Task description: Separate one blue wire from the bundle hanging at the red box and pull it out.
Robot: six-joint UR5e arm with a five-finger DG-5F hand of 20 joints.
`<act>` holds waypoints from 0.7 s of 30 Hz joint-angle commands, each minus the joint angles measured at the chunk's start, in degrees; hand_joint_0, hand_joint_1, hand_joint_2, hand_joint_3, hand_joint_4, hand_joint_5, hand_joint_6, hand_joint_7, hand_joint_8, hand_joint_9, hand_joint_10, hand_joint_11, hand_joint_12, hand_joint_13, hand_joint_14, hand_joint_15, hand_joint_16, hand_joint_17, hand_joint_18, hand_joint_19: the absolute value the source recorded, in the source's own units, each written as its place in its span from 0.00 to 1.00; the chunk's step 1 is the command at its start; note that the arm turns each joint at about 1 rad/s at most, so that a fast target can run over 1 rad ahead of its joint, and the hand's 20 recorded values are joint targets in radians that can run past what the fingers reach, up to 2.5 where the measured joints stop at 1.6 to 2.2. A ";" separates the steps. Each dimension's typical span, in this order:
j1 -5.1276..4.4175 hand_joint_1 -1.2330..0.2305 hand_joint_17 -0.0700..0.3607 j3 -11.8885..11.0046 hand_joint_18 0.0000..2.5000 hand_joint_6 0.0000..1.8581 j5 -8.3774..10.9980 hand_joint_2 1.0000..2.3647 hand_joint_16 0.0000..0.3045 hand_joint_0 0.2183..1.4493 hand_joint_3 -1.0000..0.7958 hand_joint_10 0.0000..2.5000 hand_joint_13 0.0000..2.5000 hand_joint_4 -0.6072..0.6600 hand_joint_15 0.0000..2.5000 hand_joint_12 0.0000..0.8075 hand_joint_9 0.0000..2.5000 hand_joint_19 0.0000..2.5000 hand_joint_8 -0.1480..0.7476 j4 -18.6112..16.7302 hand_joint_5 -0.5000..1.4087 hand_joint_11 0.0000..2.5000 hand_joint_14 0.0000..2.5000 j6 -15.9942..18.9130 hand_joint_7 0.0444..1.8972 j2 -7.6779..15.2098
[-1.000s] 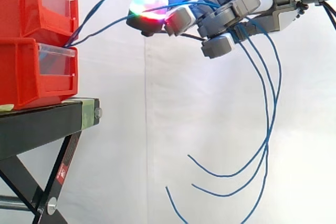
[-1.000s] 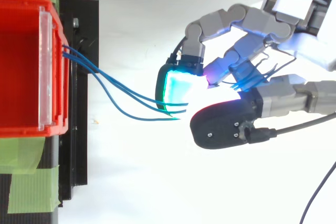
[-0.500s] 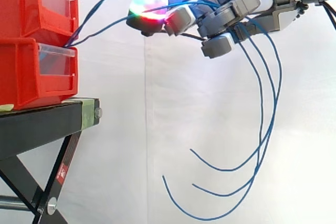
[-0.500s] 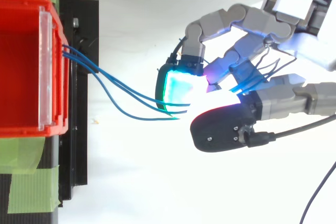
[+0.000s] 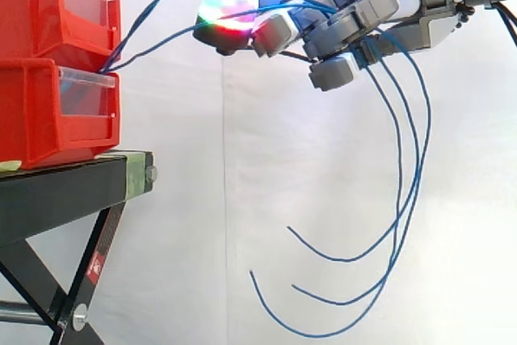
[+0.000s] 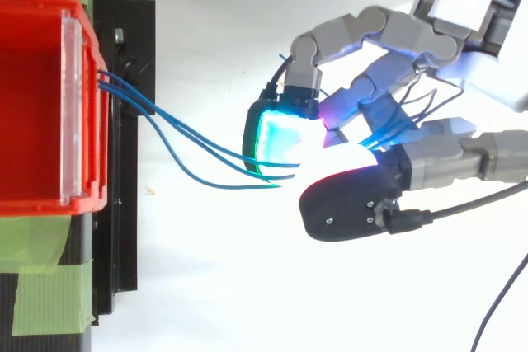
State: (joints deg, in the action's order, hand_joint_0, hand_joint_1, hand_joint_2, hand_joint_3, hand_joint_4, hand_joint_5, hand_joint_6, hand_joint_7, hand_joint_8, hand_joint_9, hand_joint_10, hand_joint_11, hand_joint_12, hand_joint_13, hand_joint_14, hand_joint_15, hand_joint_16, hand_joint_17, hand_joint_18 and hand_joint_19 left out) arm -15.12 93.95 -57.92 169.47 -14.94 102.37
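Side view first, going left to right: two red bins (image 5: 36, 111) are stacked on the black stand (image 5: 73, 187), each with a clear front panel (image 5: 85, 90). The three blue wires (image 5: 153, 10) come out of the gap between the bins, right at the front edge. From there they climb up and to the right across the white curtain (image 5: 202, 199) to my hand (image 5: 355, 26). My hand sits high up, well apart from the bins, and the only thing between them is the wires themselves. My fingers are curled round the wires, so I've got all three in my grip, not one on its own. The glowing fingertips (image 5: 222, 22) point back toward the bins, red and green on the lower pad, cyan on the one above. Past my fingers the wires drop down on the right in long loose curves and sweep back left. Their ends hang free in the air below my hand, touching nothing.

Top view tells the same story. The upper bin (image 6: 33, 105) is on the left, with green tape (image 6: 37, 286) on the stand beside it. The wires come out from under the clear panel, close together at the bin, and spread a bit before running in over my cyan-green pad (image 6: 285, 142). A dark-backed fingertip (image 6: 346, 204) sits just below that pad, and the wires show again between my fingers further right.
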 commanded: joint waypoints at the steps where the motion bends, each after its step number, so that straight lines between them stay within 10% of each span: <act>1: 0.00 0.19 0.41 0.00 0.38 0.44 0.00 0.02 0.16 0.40 0.43 0.00 0.38 0.65 0.43 0.43 0.31 0.58 0.51 -0.02 0.12 0.66 0.90 0.00 0.58 0.02; 21: 0.00 0.17 0.42 0.00 0.36 0.43 0.00 0.02 0.16 0.41 0.40 0.00 0.36 0.65 0.43 0.43 0.28 0.57 0.51 -0.02 0.12 0.65 0.89 0.00 0.59 0.02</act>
State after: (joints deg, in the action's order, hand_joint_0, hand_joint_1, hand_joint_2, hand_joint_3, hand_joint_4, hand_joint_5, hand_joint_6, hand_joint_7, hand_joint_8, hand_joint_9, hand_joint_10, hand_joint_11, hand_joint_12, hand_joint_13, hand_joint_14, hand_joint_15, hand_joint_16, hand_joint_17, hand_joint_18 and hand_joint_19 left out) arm -15.12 93.96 -57.92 169.46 -14.94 102.38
